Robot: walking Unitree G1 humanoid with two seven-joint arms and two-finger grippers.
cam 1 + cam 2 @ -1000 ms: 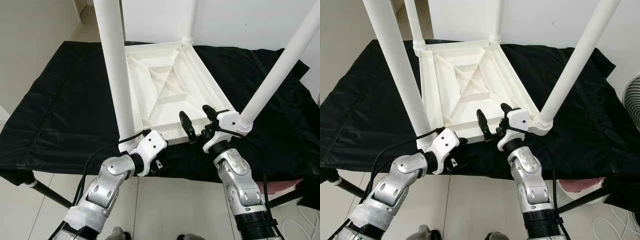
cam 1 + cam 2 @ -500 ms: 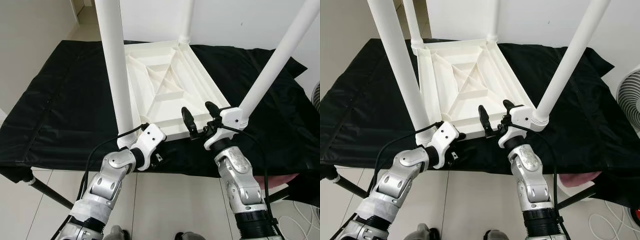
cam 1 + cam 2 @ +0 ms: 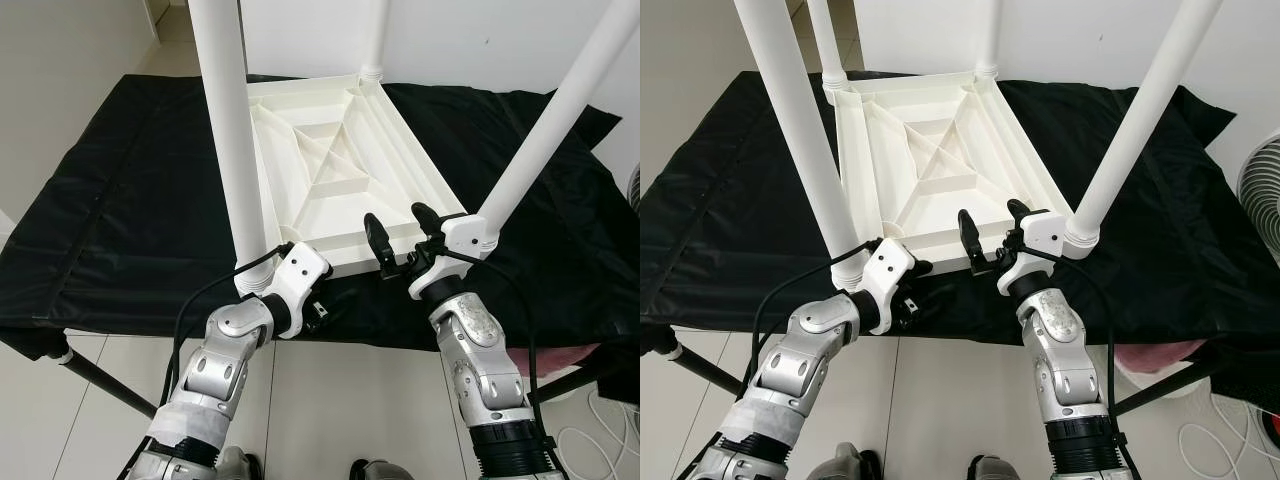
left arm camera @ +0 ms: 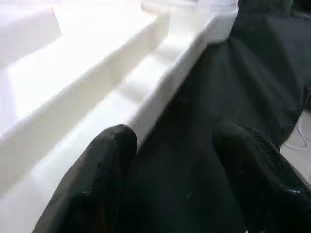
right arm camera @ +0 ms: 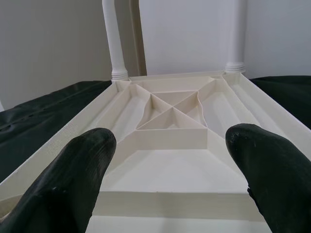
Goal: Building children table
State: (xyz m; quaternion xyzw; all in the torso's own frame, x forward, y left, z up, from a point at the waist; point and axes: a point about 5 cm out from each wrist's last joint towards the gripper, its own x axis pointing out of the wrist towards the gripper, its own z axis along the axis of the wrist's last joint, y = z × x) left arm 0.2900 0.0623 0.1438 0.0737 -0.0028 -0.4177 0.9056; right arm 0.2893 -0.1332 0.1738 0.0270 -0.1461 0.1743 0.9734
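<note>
Table: the white children's table lies upside down at the centre of the frame on a black cloth, ribbed underside up, with white legs standing up from its corners.
Left leg: the near-left leg rises out of the upper left of the frame from the corner socket just above the left wrist.
Left gripper: the left gripper sits low at the near-left corner, fingers apart and holding nothing; one finger is against the underside of the table's near rim, the other over the cloth.
Right gripper: the right gripper hovers at centre-right over the near rim, its two fingers spread wide and empty, pointing along the underside.
Right leg: the near-right leg slants to the upper right from the socket beside the right wrist.
Step in hand: likely gripping the near rim to lift or turn the table; both grippers should close squarely on the rim wall, not on cloth, and move evenly.
Edges: the near rim lies close to the cloth's front edge, floor below.
Room: open cloth left and right; the tall legs will sweep wide when the table tips, with a wall behind.
</note>
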